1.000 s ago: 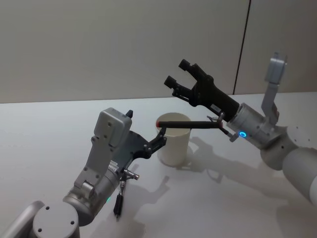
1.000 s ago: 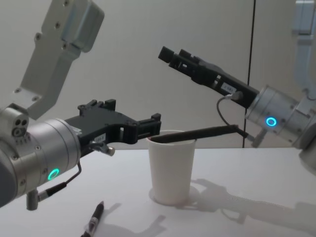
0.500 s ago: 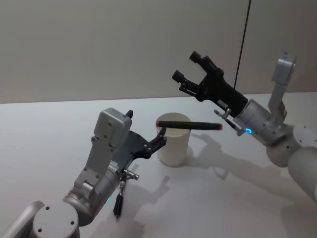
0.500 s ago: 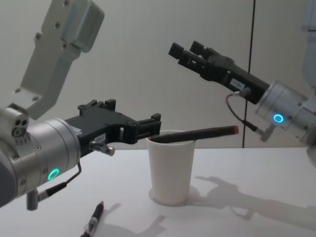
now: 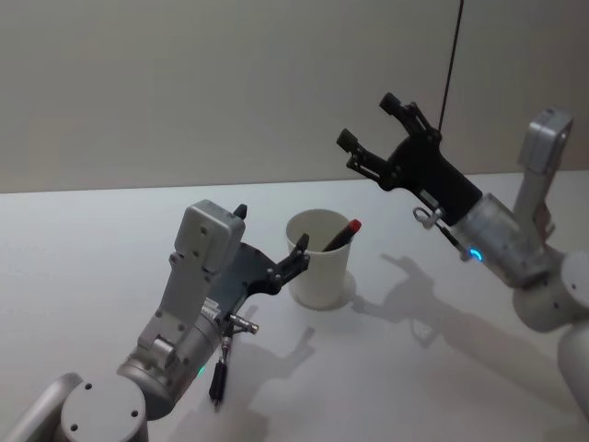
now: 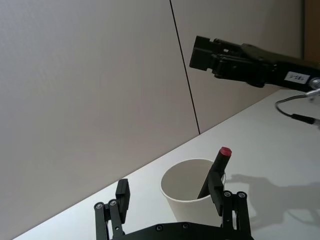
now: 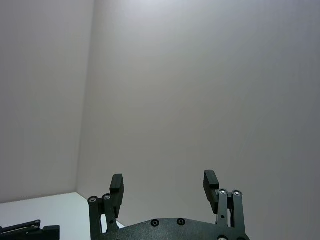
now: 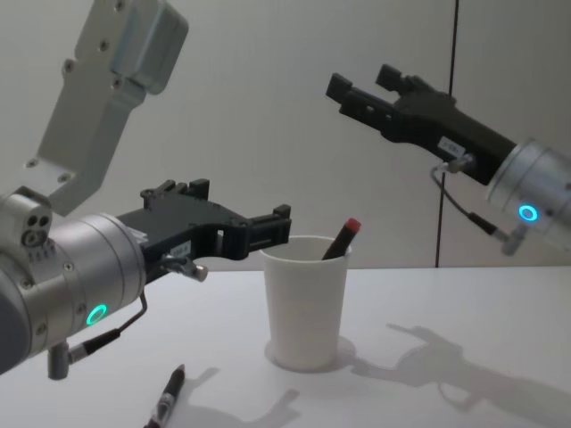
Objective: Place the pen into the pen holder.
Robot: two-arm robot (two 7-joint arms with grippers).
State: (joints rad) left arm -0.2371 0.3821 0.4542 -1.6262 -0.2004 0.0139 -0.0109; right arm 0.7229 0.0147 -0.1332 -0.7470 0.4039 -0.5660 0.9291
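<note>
Nearest the robot, 1 spare pen [image 8: 169, 403] lay on the table [image 5: 414, 368]. L gripper [image 6: 169, 187], fingers spread & empty, sat just beside the pen holder [image 5: 322, 276] rim. The pen [image 5: 340, 235] stood inside, leaning, red end up. R gripper [image 5: 366, 118] hung above & beyond, fingers apart, holding nothing. Risk, imo: an L finger clips the light cup on pulling out, tipping it.

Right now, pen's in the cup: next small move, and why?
Probably pull the right hand back to its own side. It is open and empty, raised up and right of the pen holder, and the pen leans inside with its red end above the rim. The left hand sits open at the holder's left side.
</note>
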